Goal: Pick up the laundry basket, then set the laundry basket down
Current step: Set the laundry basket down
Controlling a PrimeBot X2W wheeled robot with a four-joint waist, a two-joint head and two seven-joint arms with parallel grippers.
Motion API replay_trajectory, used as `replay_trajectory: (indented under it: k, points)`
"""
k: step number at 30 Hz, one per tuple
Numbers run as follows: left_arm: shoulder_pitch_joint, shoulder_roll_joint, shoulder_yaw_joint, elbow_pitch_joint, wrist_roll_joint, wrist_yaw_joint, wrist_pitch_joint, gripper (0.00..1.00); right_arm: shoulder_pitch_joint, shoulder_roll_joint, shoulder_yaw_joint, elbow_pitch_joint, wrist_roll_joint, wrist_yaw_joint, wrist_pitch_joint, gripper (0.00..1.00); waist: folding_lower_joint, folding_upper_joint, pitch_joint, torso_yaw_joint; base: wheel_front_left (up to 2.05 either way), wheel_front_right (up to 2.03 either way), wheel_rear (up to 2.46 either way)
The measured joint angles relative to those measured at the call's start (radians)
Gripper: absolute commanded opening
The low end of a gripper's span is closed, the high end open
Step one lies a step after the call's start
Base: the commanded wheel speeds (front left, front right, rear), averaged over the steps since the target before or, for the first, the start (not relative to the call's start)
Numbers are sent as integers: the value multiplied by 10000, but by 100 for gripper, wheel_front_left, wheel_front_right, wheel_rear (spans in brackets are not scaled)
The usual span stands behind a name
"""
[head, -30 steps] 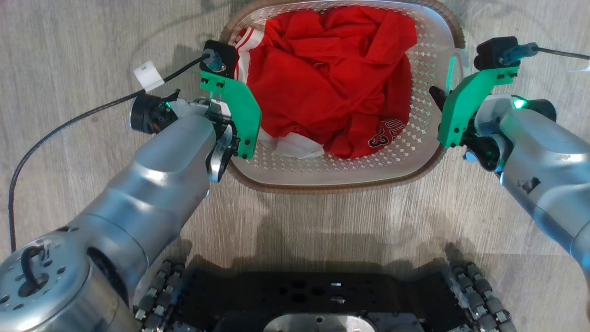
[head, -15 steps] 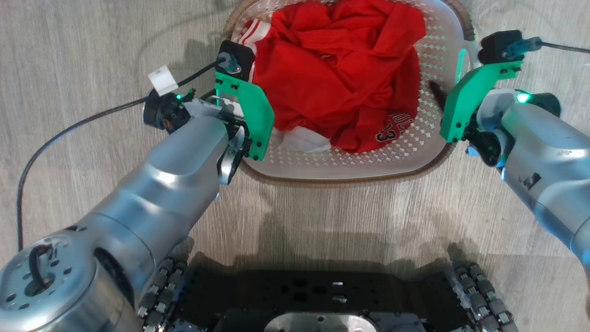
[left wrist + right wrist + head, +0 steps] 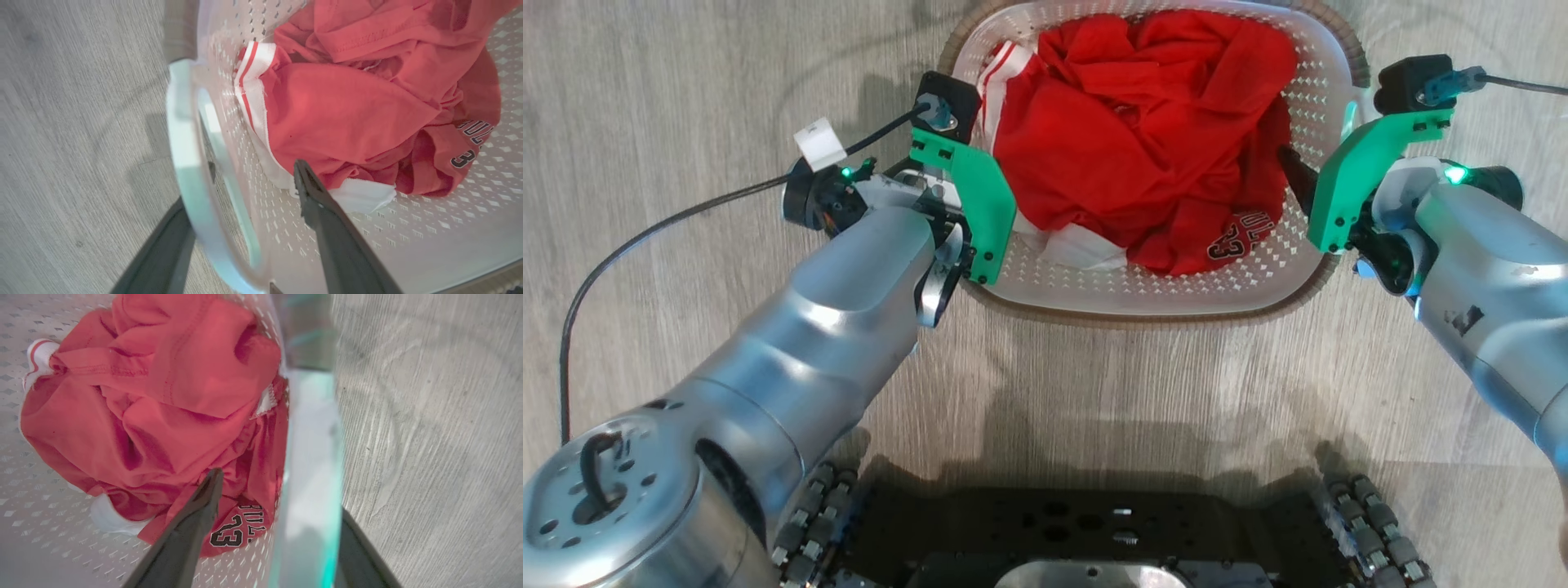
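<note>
Sitting on the grey wood-look floor (image 3: 686, 82), right in front of your robot's dark base (image 3: 1094, 531), is the laundry basket (image 3: 1176, 286), with white perforated walls and a brown rim band. It's stuffed with a crumpled red jersey (image 3: 1143, 147) with white trim, the number print showing near the right wall. Your left gripper (image 3: 239, 183) is spread wide around the left handle (image 3: 184, 143): one finger inside the basket just beside the jersey, the other outside over the floor, not clamped on it. Your right gripper (image 3: 280, 492) is the same deal on the right handle (image 3: 310, 457), jaws apart, one finger each side. A black cable (image 3: 645, 237) trails off the left wrist.
</note>
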State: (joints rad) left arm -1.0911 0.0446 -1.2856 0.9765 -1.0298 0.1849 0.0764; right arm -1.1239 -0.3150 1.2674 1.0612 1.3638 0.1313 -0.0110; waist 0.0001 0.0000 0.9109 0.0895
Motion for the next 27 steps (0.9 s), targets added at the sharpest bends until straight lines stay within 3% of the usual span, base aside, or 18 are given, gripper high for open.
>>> replay_trajectory:
  k: [12,27]
  points:
    - [372,-4,-2,128,-29,-15,17,100,51,431,27,754,0,0,219,100,-1,0,-999,-33,0,0,0]
    - [1849,-48,-13,702,-17,-353,40,100,989,997,36,1151,31,0,357,100,-2,1,-3074,-202,0,0,0]
